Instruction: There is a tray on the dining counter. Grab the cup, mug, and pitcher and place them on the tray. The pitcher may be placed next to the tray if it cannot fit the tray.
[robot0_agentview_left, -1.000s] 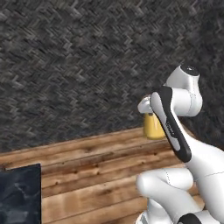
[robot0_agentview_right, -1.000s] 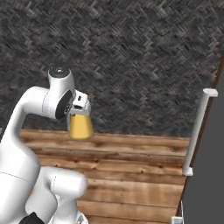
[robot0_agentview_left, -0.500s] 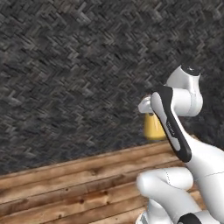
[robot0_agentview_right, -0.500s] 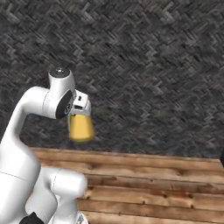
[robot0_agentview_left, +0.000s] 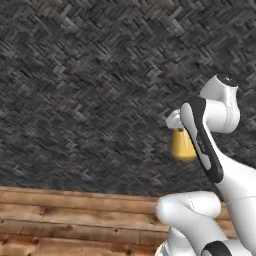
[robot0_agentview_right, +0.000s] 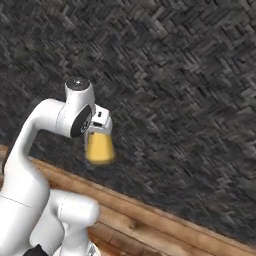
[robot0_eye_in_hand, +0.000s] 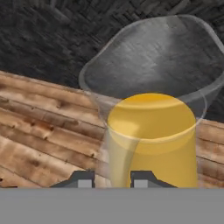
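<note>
Now carrying: pitcher (robot0_eye_in_hand: 151, 135) pinched in the hand (robot0_eye_in_hand: 111, 179), held high in the air before a dark herringbone wall (robot0_agentview_left: 90, 80), above wooden planking (robot0_eye_in_hand: 39, 127). Transport step, seemingly; next calls for reaching the tray and lowering upright.

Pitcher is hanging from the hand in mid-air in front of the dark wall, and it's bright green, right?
Not green. The pitcher is amber-yellow with a greyish clear neck, as the hand view shows. It does hang from the hand in front of the dark wall.

Dim flat light — soft blur, no glare.
</note>
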